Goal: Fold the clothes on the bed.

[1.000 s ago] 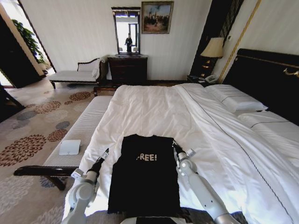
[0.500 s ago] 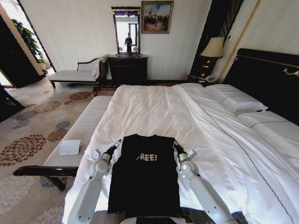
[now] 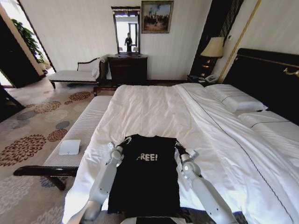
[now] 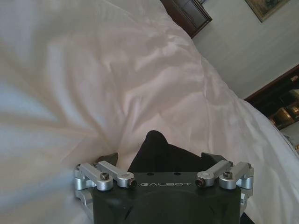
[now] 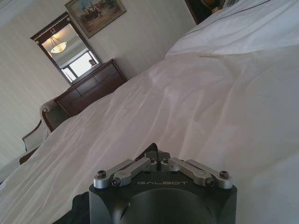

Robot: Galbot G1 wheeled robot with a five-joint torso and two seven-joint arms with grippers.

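The top corners of the black T-shirt [image 3: 145, 175] (lying flat on the bed [image 3: 154, 109]) are being taken. The left gripper [image 3: 125, 140] is spread wide around one corner; the right gripper [image 3: 177, 145] is pinched on the other. A lift together is probably needed next.

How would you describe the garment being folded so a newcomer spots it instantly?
Start at the large white-duveted bed with the dark headboard. Near its closest edge lies a black short-sleeved T-shirt, flat between the left gripper and right gripper. Pale "FREE!" chest lettering marks it.

A dark dresser [image 3: 128, 69] under a mirror [image 3: 126, 31] faces floral carpet [image 3: 28, 135], and a lamp stands by the headboard.
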